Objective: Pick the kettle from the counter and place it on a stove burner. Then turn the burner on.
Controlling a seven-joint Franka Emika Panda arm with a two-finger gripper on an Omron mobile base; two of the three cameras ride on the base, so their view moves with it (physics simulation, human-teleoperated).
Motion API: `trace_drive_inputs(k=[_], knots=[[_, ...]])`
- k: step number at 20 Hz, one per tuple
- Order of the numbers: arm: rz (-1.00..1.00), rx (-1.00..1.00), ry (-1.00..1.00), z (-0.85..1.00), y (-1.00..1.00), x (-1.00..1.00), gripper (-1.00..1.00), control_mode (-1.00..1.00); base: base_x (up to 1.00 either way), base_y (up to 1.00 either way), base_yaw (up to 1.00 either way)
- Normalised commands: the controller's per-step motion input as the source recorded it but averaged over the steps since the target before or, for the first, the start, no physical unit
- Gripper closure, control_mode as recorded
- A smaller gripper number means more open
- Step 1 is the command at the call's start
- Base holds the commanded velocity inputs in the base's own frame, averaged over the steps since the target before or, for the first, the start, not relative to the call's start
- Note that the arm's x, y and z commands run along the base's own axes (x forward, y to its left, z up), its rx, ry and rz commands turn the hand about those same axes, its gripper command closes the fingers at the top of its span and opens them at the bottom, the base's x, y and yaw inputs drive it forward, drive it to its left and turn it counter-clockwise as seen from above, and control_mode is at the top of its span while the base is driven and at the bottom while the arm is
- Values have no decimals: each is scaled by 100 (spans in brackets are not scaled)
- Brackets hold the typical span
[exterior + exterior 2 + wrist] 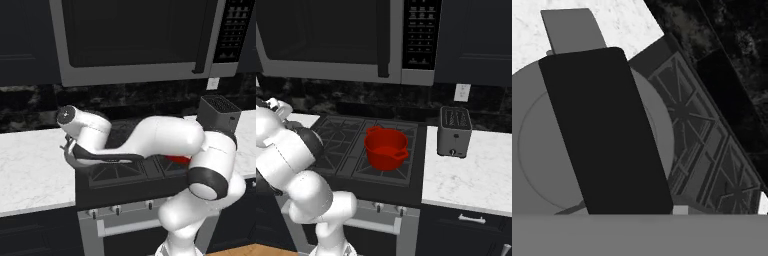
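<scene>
The kettle (542,150) sits close under the pincer beside the stove burner (687,120); its spread cannot be told.

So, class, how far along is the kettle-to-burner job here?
Done: the gripper sits right over the kettle, at the counter edge. In hand: taking its dark handle, though the grip itself is hidden. Left: setting it on a stove burner, then turning that on.

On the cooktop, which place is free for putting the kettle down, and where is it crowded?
The left grates of the cooktop are bare, between the red pot and the left counter. The right burner is occupied by that pot. The kettle sits directly under the hand, beside the grate's edge.
</scene>
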Motion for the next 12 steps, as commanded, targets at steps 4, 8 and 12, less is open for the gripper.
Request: trace_drive_inputs(k=[4, 8, 12], knots=[[-2, 22, 16, 16, -100, 28, 100, -100, 0, 0, 0], [1, 7, 15, -3, -61, 20, 100, -100, 0, 0, 0], [2, -2, 2, -3, -19, 0, 100, -100, 0, 0, 0]])
